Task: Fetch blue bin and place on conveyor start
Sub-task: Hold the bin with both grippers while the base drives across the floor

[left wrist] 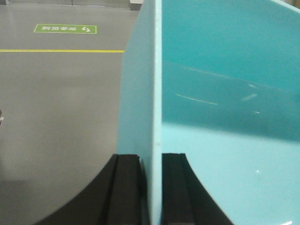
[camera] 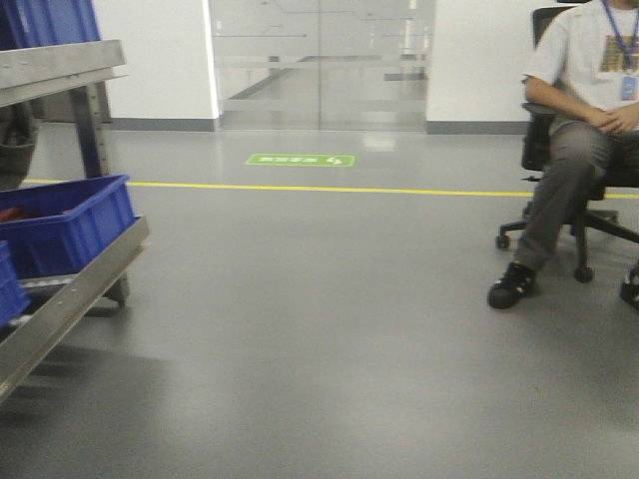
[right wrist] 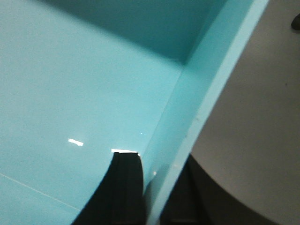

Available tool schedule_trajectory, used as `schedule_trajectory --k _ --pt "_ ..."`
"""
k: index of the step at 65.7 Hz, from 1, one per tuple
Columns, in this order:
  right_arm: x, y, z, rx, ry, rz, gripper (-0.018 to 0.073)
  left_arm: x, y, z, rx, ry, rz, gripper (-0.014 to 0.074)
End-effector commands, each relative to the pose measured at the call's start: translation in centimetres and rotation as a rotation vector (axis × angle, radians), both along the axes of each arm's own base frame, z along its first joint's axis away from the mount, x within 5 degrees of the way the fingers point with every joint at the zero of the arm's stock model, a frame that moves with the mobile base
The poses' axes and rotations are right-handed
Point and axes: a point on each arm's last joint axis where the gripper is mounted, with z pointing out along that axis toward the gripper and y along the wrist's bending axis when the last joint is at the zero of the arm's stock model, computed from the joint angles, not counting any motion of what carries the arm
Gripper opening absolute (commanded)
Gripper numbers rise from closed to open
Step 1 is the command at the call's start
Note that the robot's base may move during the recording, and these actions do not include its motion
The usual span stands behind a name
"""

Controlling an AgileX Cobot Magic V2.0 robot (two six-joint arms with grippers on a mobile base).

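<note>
Blue bin (left wrist: 225, 84) is pinched at its side walls by left tool (left wrist: 151, 164) and right tool (right wrist: 157, 166).

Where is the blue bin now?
In both wrist views, the blue bin hangs above grey floor, its walls clamped by the left hand and right hand.

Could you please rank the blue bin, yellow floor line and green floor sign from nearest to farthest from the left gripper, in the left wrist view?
1. The blue bin: wall clamped in the left gripper jaws.
2. The yellow floor line: ahead, left.
3. The green floor sign: beyond that line.
</note>
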Motion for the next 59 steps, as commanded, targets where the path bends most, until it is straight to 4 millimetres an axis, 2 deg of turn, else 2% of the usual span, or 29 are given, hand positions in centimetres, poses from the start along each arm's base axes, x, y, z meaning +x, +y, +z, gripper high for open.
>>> schedule_trajectory --k 1,59 --pt "-0.04 -0.17 0.30 -0.040 -0.038 0.020 -0.0152 -0.74 -0.17 1.50 -0.092 -0.082 -0.022 -0.0111" --pt "-0.04 -0.17 0.30 -0.040 -0.038 0.020 -0.0152 -0.74 -0.17 1.50 -0.092 -0.082 -0.022 -0.0111"
